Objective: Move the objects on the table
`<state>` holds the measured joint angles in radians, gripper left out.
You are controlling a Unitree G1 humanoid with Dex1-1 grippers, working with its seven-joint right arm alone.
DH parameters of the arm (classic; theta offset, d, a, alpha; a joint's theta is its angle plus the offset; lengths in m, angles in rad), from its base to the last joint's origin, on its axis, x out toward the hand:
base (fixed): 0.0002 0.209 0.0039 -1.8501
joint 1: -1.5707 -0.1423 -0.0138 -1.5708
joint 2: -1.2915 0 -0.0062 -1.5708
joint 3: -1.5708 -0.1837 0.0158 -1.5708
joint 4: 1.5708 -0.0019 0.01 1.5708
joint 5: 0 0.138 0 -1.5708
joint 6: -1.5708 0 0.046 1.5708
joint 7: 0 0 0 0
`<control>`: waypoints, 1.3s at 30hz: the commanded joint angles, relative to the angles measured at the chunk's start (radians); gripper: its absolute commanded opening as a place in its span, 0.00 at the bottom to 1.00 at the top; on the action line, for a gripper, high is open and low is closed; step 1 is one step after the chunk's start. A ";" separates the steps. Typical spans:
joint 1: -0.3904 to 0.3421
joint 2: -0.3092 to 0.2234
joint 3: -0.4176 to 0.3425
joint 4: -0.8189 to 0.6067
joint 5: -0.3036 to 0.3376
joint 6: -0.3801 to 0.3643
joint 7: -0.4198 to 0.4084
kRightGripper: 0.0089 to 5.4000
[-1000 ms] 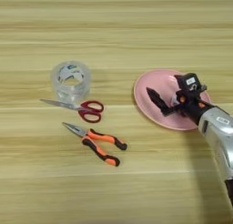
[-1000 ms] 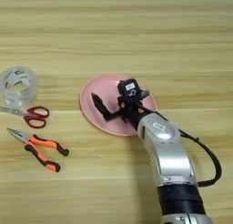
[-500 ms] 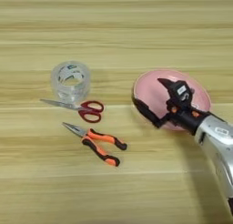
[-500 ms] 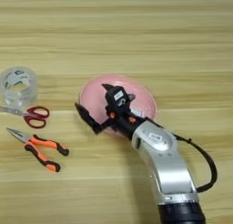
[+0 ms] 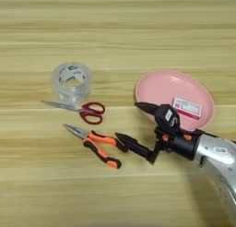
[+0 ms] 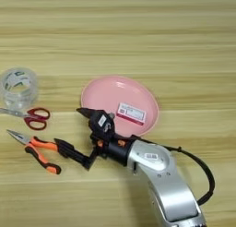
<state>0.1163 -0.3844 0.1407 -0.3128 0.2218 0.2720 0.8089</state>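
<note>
A: Any readable writing on the white-red box (image 5: pixel 186 107)?
B: None; it lies on the pink plate (image 5: pixel 156 87).
A: The gripper (image 5: pixel 130 123)?
B: Spread, empty, between plate and pliers (image 5: pixel 94 145).

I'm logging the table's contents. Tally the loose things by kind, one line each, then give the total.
Plate, pink: 1
Small white-red box on the plate: 1
Pliers, orange-black: 1
Scissors, red-handled: 1
Tape roll, clear: 1
Total: 5
</note>
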 commanded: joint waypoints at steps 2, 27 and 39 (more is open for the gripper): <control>-0.024 -0.001 0.039 -0.036 0.017 0.002 0.000 0.99; -0.046 0.020 0.132 0.121 -0.054 -0.075 -0.001 0.99; -0.042 0.024 0.172 0.161 -0.116 -0.127 -0.012 0.99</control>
<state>0.1098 -0.3573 0.3199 -0.1358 0.1237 0.1967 0.8315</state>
